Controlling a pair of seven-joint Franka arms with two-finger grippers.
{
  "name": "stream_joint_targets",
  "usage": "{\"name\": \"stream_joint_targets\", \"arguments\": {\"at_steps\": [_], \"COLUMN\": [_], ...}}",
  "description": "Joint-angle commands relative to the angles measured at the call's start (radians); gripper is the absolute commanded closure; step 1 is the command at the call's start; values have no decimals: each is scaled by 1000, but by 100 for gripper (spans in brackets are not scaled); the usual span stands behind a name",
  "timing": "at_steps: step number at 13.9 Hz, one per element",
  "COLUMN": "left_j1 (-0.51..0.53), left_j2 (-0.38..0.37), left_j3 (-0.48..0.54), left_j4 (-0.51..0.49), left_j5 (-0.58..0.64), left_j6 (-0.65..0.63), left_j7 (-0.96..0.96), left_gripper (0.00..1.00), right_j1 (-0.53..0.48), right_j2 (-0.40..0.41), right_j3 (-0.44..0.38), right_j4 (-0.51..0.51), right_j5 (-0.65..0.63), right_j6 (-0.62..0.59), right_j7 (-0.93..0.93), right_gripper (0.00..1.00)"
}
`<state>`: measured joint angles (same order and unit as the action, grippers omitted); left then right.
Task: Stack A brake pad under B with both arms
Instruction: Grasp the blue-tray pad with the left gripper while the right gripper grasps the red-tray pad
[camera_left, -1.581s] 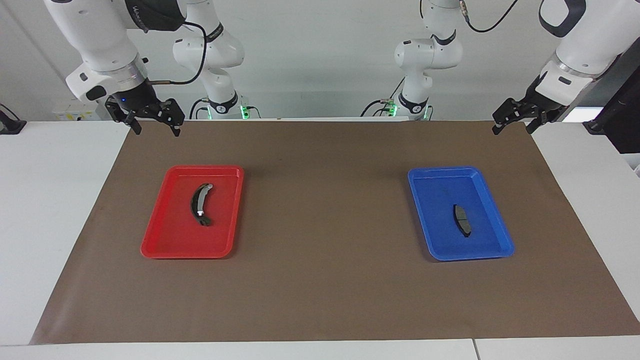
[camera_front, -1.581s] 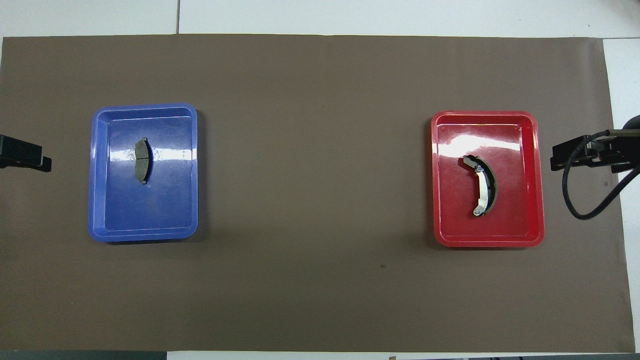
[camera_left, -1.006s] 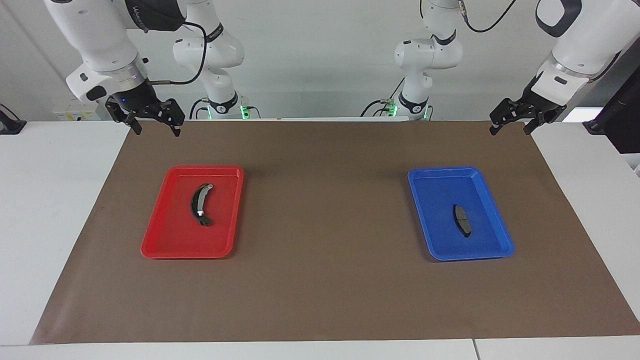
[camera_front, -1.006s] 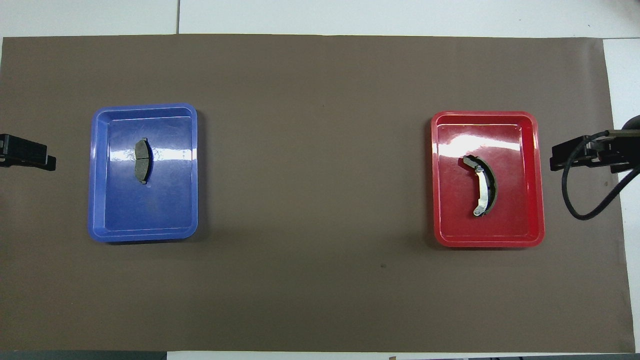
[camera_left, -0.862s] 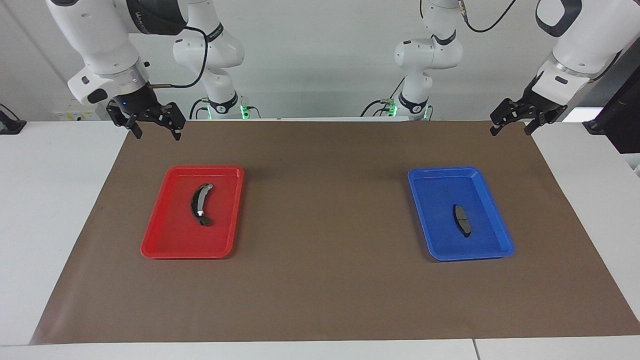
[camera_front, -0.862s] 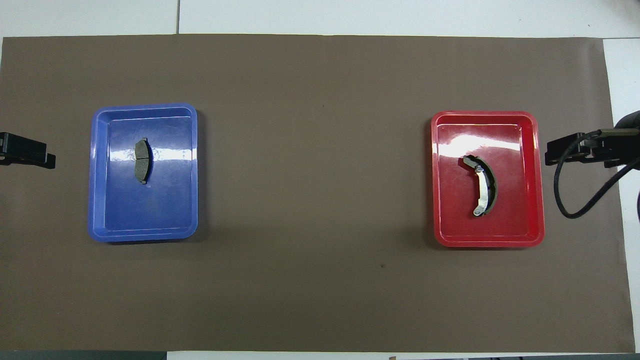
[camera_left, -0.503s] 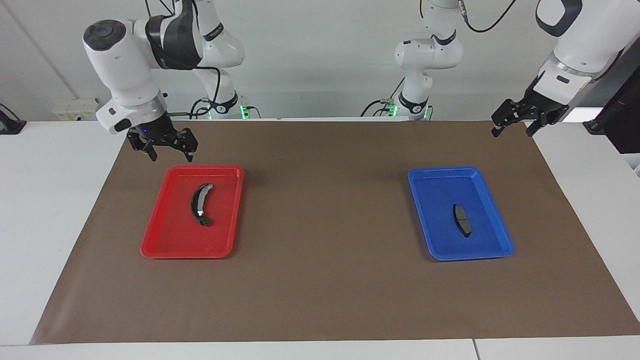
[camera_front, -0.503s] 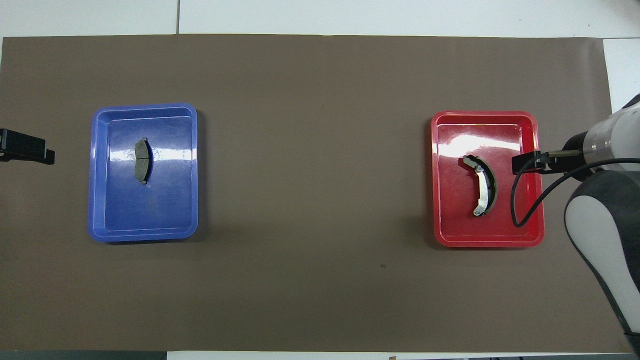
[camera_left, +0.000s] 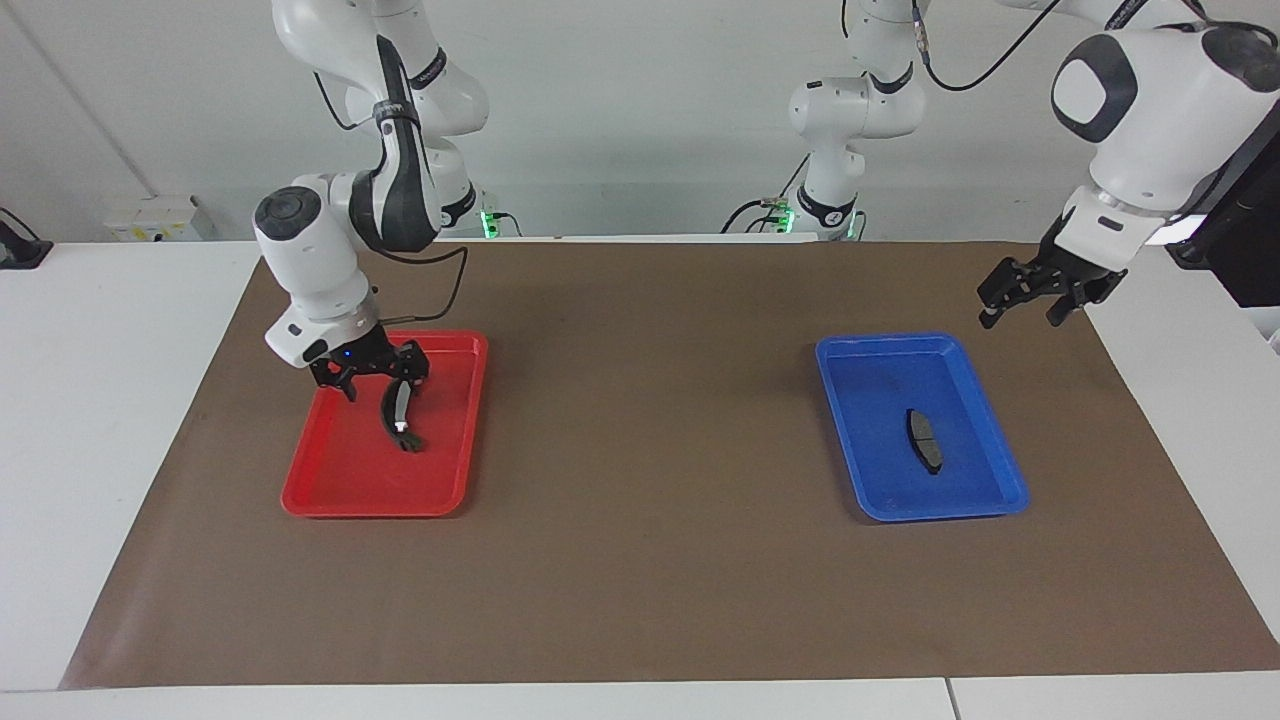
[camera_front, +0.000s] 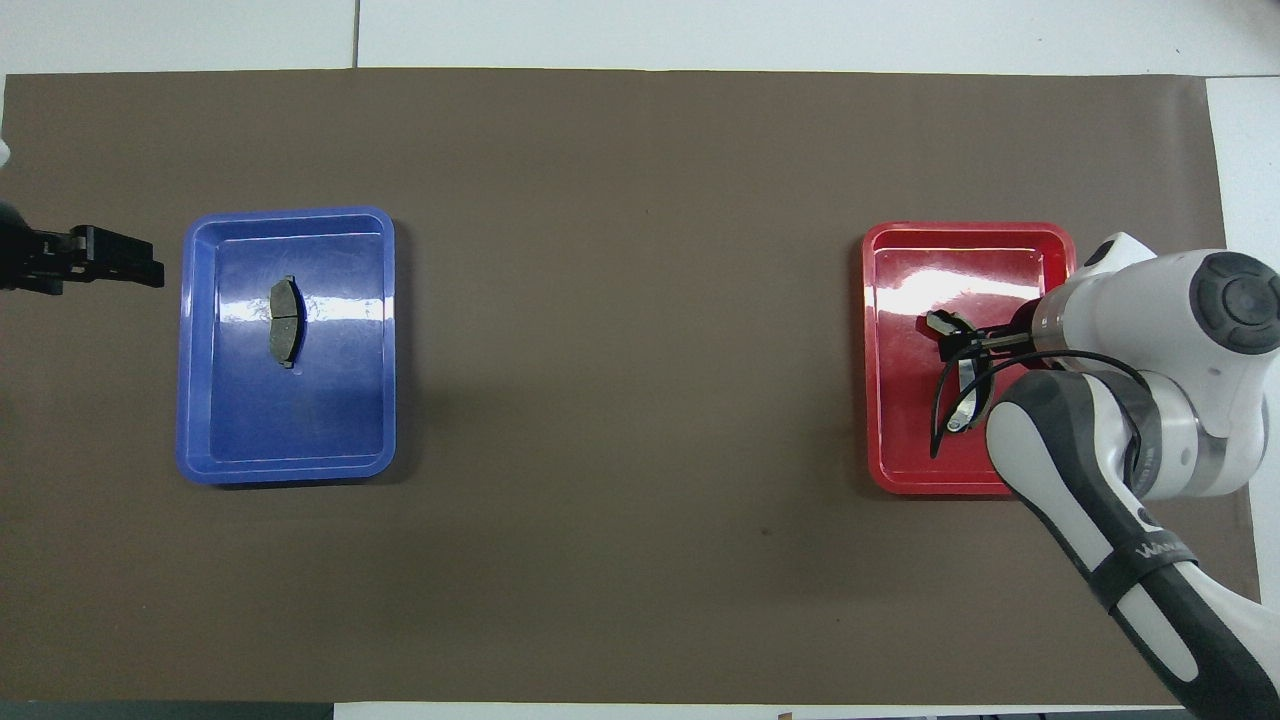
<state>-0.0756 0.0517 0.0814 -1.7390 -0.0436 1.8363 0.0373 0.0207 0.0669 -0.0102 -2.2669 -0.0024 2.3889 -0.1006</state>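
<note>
The right tool (camera_left: 378, 380), spread wide, hangs over the far half of B, whose long axis runs toward and away from the robots in the red tray (camera_left: 330, 480). The left tool (camera_left: 1030, 300), also spread, hovers beside the blue tray (camera_left: 870, 470) holding the A brake pad (camera_left: 925, 440).

We see the A brake pad (camera_left: 925, 441) lying flat in the blue tray (camera_left: 850, 420) toward the left arm's end of the table: short, dark grey, a thin groove across its middle. B (camera_left: 399, 415) lies in the red tray (camera_left: 330, 480) toward the right arm's end (a long black crescent with a silver strip and rivet), partly covered.
</note>
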Motion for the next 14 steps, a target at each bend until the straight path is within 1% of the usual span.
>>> {"name": "stream_joint_targets", "arguments": {"at_steps": [1, 4, 5, 7, 9, 10, 11, 12, 13, 14], "left_j1": [-15, -42, -47, -47, -61, -62, -62, -62, -62, -61], "left_j2": [14, 88, 109, 154, 204, 203, 201, 201, 201, 201], "left_j3": [3, 3, 3, 3, 3, 3, 3, 3, 3, 3], "left_j4": [-137, -241, -282, -347, -355, -370, -372, -372, -372, -373], "left_j5": [4, 4, 4, 4, 4, 4, 4, 4, 4, 4], "left_j6": [176, 358, 439, 559, 606, 607, 604, 604, 606, 607], "left_j7": [-5, -4, -5, -4, -7, -7, -8, -8, -11, -16], "left_gripper": [1, 1, 1, 2, 2, 3, 3, 3, 3, 6], "right_j1": [-15, -15, -16, -18, -16, -19, -40, -51, -51, -54], "right_j2": [1, 53, 50, 47, 45, 45, 44, 44, 44, 42], "right_j3": [1, 1, 1, 1, -1, -1, -1, -1, -1, -1], "right_j4": [-52, -54, -53, -53, -53, -53, -56, -56, -54, -54], "right_j5": [21, 25, 25, 25, 25, 25, 25, 25, 25, 25], "right_j6": [62, 99, 87, 56, 53, 52, 49, 41, 26, 21], "right_j7": [-96, -94, -100, -108, -110, -117, -140, -151, -142, -107], "right_gripper": [0, 0, 0, 1, 6, 12, 29, 58, 92, 100]}}
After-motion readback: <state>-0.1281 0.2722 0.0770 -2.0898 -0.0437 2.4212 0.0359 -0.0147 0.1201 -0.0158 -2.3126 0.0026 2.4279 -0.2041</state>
